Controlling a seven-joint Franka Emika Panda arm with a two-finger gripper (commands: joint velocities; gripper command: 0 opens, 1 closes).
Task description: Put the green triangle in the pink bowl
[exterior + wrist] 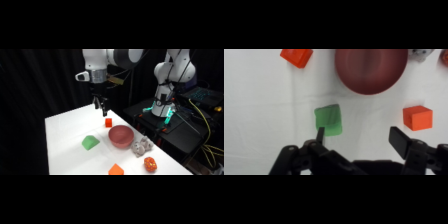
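The green triangle point(90, 142) lies on the white table point(65, 150), left of the pink bowl point(121, 136). In the wrist view the green triangle point(328, 120) sits just above the left finger, with the pink bowl point(370, 70) beyond it at the top. My gripper point(101, 106) hangs above the table's near part, higher than the blocks and a little in front of the triangle. In the wrist view the gripper point(359, 136) is open, with nothing between its fingers point(398, 140).
A small orange-red cube point(108, 122) point(417, 117) sits near the bowl. An orange block point(116, 170) point(297, 56) lies at the table's front edge. A grey-white lumpy object point(141, 146) and an orange-red ball-like item point(149, 163) lie right of the bowl.
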